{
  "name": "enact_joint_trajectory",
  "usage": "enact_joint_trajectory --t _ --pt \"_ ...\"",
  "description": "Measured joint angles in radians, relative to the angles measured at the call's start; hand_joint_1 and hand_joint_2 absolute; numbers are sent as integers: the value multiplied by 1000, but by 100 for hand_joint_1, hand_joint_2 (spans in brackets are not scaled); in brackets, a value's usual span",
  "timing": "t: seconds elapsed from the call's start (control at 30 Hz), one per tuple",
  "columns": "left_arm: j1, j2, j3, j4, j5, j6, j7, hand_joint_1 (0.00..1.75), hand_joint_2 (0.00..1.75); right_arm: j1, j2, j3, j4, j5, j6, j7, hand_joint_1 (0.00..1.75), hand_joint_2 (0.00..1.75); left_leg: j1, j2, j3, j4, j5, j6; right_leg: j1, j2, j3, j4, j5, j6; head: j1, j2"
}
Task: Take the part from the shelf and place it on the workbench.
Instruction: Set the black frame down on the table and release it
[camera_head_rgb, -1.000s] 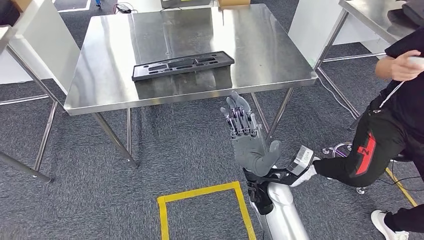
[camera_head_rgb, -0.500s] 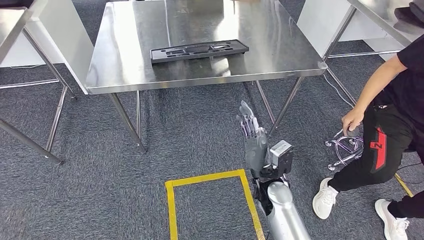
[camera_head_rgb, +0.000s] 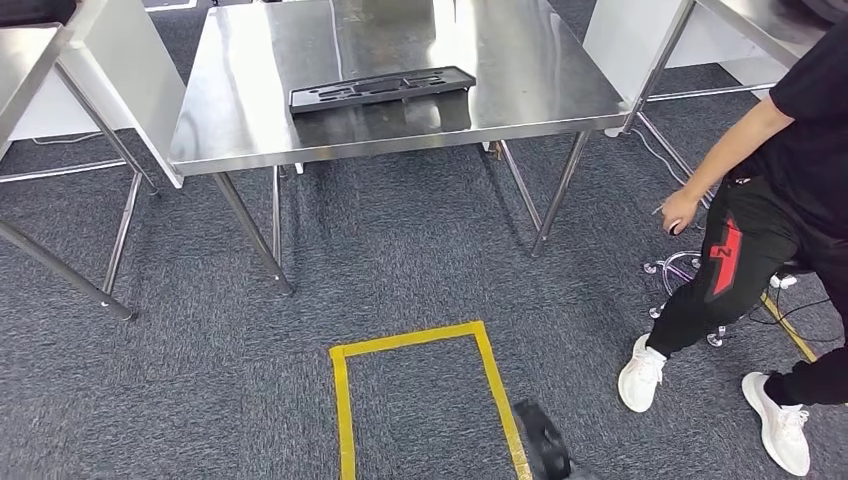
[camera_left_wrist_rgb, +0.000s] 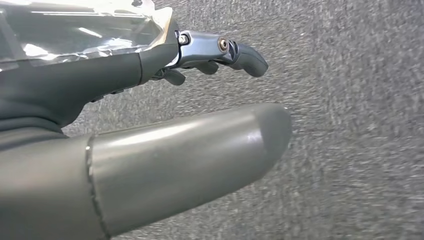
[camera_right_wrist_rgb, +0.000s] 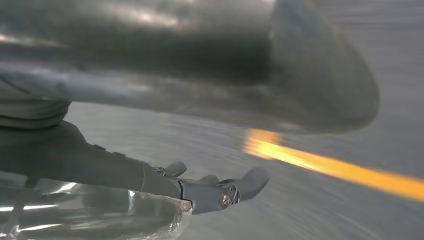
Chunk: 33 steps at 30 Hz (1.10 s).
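The long black plastic part (camera_head_rgb: 380, 88) lies flat on the steel workbench (camera_head_rgb: 400, 135), near its front edge. Nothing holds it. In the left wrist view my left hand (camera_left_wrist_rgb: 150, 150) hangs over grey carpet with its thick thumb (camera_left_wrist_rgb: 210, 145) apart from the dark fingers (camera_left_wrist_rgb: 245, 52), and nothing lies between them. In the blurred right wrist view my right hand (camera_right_wrist_rgb: 165, 90) is also over the carpet, thumb apart from the fingers (camera_right_wrist_rgb: 225, 192), holding nothing. Both hands are well away from the part.
A person in black (camera_head_rgb: 770, 200) sits at the right, reaching down toward a wheeled stool base (camera_head_rgb: 690, 270). A yellow tape rectangle (camera_head_rgb: 420, 340) marks the carpet in front of me. Another steel table (camera_head_rgb: 30, 60) stands at the left.
My right arm has dropped from its raised pose in front of the workbench to the bottom edge of the head view. The camera has shifted a little. The person's hand has come down.
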<state>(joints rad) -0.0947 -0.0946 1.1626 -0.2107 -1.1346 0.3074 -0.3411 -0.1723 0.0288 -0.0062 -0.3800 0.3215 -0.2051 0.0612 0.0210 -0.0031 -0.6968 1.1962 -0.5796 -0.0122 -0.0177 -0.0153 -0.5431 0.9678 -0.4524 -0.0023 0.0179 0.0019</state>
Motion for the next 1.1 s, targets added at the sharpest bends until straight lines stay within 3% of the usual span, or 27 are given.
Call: enact_joint_trajectory --t 0.03,0.07,0.1,0.17,0.23,0.3,0.37,0.4,0.43,0.5,0.53,0.57,0.63,0.67,0.7,0.77,0.8,0.87,0.9,0.93,1.0,1.03,1.07,1.1 --pt "0 1 -1 0 -6 -4 1 0 0 19 1 14 29 27 7 43 0 0 0 0 -5 58 -25 -4 2 -2 -15 3 10 0 0 0" --pt "0 1 -2 0 -11 -8 1 0 0 37 2 28 55 52 12 76 0 0 0 0 1 93 -25 -6 3 -4 -31 7 19 1 0 0" --pt "0 2 -3 0 -14 -11 1 0 0 52 2 43 75 73 15 99 0 0 1 0 24 93 -4 -7 3 -5 -48 12 28 4 0 0" --pt "-2 2 -7 0 -18 -15 -1 0 0 74 4 71 104 99 17 119 0 0 3 0 117 -2 37 -5 2 -3 -80 28 44 11 0 0" --pt "-6 3 -12 0 -19 -16 -2 0 0 85 5 90 123 107 17 124 0 0 0 -2 215 -138 24 3 5 0 -101 42 60 23 1 0" --pt "-9 3 -15 0 -21 -16 -3 0 0 87 5 102 138 109 17 127 0 0 -9 -2 245 -197 6 19 8 2 -105 43 79 38 2 0" --pt "-10 2 -16 0 -23 -17 -3 0 0 90 3 111 151 109 19 131 0 0 -12 3 227 -198 28 40 9 4 -115 39 87 49 0 0" --pt "-10 1 -16 1 -23 -17 -3 0 0 92 3 114 157 109 20 132 0 0 -11 6 213 -200 44 50 9 6 -125 52 67 49 1 0" --pt "-10 1 -17 1 -22 -17 -3 0 0 94 3 116 161 109 21 133 0 0 -10 9 197 -202 61 58 9 8 -141 83 28 45 2 0" --pt "-9 2 -20 0 -22 -17 -3 0 0 96 3 119 167 109 21 134 0 0 -10 13 161 -202 91 64 4 10 -163 191 -77 35 6 0" --pt "-9 2 -21 0 -22 -17 -3 0 0 95 2 121 170 109 21 134 0 0 -10 14 142 -201 106 63 2 10 -167 249 -107 38 6 0" --pt "-9 2 -23 0 -22 -17 -3 0 0 94 1 123 172 109 21 134 0 0 -10 16 124 -200 122 61 0 10 -159 293 -113 49 7 0" --pt "-9 1 -24 1 -22 -17 -3 0 0 91 0 128 176 109 21 134 0 0 -9 20 87 -196 153 54 -4 10 -104 304 -70 80 6 0" --pt "-9 0 -25 1 -22 -17 -3 0 0 90 -1 130 176 109 21 134 0 0 -9 21 70 -193 167 49 -7 11 -51 260 -52 90 6 0" --pt "-10 0 -25 0 -22 -17 -4 0 0 88 -1 132 176 111 21 134 0 0 -9 21 55 -190 181 42 -7 12 16 183 -55 91 7 0" --pt "-11 0 -25 0 -22 -17 -11 0 0 84 -1 136 177 116 21 133 0 0 -12 22 37 -189 208 28 -1 15 110 39 -94 73 7 0" --pt "-11 1 -25 0 -22 -17 -17 0 0 83 0 137 178 118 20 130 0 0 -12 23 33 -192 221 22 4 16 126 2 -110 61 7 0" --pt "-9 1 -25 0 -23 -19 -31 0 0 89 0 139 180 113 14 120 0 0 -7 23 29 -195 232 11 2 14 114 -3 -102 35 6 0" --pt "-7 1 -25 0 -24 -19 -36 0 0 92 1 139 181 109 10 115 0 0 -3 20 24 -184 208 7 -1 10 106 -2 -92 21 6 0" --pt "-5 0 -25 0 -25 -20 -41 0 0 94 0 139 183 105 6 110 0 0 0 18 17 -154 161 3 -3 7 95 -2 -79 8 4 0" --pt "-4 -1 -27 1 -29 -21 -50 0 0 94 -1 138 184 103 0 101 0 0 2 12 -4 -41 36 -1 2 3 64 -1 -51 -10 3 0" --pt "-5 -1 -28 1 -32 -22 -55 0 0 92 -2 138 184 102 -5 96 0 0 2 11 -11 26 -2 -3 5 2 46 0 -37 -13 3 0" --pt "-6 -1 -30 1 -38 -22 -59 0 0 90 -2 138 184 102 -9 90 0 0 2 9 -13 80 -6 -3 8 3 29 1 -24 -14 3 0" --pt "-7 -1 -34 1 -43 -23 -62 0 0 89 -2 138 184 102 -12 84 0 0 2 8 -4 113 16 -2 11 6 11 4 -12 -12 3 0"
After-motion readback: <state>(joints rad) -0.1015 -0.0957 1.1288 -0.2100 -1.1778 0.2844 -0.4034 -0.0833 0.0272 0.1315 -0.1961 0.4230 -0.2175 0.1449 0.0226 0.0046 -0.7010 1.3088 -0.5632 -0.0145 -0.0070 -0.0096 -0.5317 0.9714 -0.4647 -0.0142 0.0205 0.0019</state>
